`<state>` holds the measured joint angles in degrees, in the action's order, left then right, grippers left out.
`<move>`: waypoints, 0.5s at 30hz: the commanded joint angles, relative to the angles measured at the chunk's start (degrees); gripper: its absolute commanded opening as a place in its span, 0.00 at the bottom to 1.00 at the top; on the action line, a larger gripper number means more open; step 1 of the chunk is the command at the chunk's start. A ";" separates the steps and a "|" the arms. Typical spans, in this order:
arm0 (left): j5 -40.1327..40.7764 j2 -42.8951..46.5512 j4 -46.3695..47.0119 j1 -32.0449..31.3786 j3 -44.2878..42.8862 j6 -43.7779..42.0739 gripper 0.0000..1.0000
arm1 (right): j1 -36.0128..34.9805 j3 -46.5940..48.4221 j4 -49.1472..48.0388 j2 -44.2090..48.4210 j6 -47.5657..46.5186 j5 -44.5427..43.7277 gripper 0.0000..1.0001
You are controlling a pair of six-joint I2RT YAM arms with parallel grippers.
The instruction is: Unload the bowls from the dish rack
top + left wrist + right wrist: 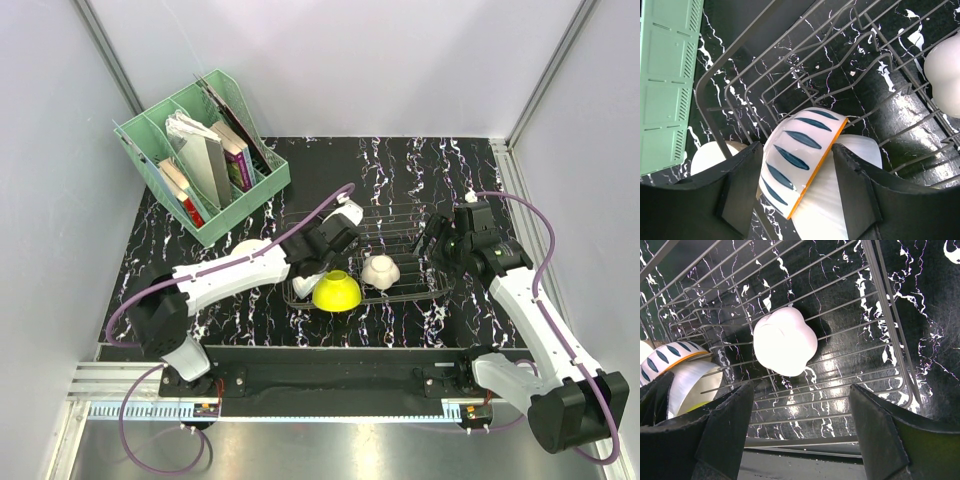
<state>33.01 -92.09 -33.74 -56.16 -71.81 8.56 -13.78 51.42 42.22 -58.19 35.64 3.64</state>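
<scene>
Left gripper (797, 167) astride striped bowl (790, 160), perhaps gripping

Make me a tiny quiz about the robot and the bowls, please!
1. True or false: the white bowl in the dish rack is bottom up.
2. What sits inside the left pincer? A) a striped bowl B) a book C) a spoon
3. What colour is the book holder?
Key: 1 true; 2 A; 3 green.
</scene>
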 commanded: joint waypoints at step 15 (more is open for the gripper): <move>0.82 1.39 -5.64 5.18 3.08 -3.28 0.60 | -0.28 -1.41 -1.87 -1.04 -0.92 -1.97 0.84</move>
<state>31.77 -91.77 -32.95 -51.96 -69.71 7.57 -13.78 50.85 41.76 -58.67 35.59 3.46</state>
